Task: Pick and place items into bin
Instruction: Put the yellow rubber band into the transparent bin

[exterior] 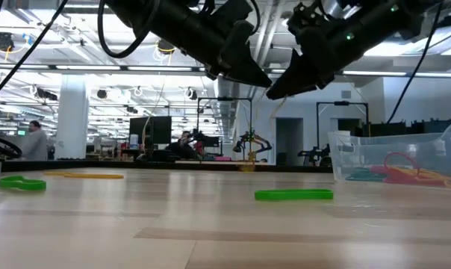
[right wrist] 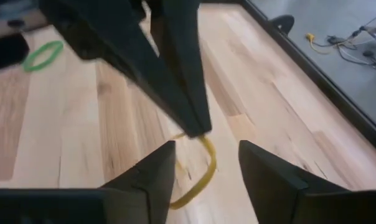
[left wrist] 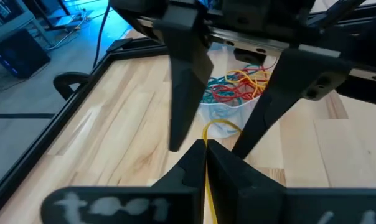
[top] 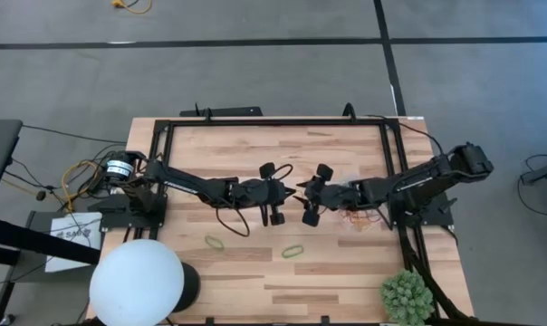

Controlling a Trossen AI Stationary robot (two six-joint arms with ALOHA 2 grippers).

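Observation:
A yellow rubber band [right wrist: 206, 167] hangs in the air at mid-table from my left gripper [left wrist: 205, 144], which is shut on it. My right gripper [right wrist: 206, 152] faces it tip to tip, open, with one finger on each side of the band and touching nothing. In the high view the left gripper [top: 292, 190] and the right gripper [top: 307, 196] nearly meet. The clear bin [top: 362, 217] stands on the table under the right arm, and red, yellow and green bands lie in the bin [left wrist: 235, 102]. Two green bands [top: 215, 242] [top: 293, 251] lie flat around the middle of the table. My left gripper pinches the yellow band's upper part [right wrist: 195, 134] between its two fingertips [right wrist: 189, 118]. The fingers slant down from the table's left. The rest of the loop hangs slack below the fingertips, clear of the table.
A white globe [top: 136, 281] sits at the near left corner and a spiky green plant [top: 407, 296] at the near right. A black frame [top: 273, 122] rims the table. Another yellow band [exterior: 84, 175] lies far left in the low view. A person [exterior: 35, 140] stands in the room behind.

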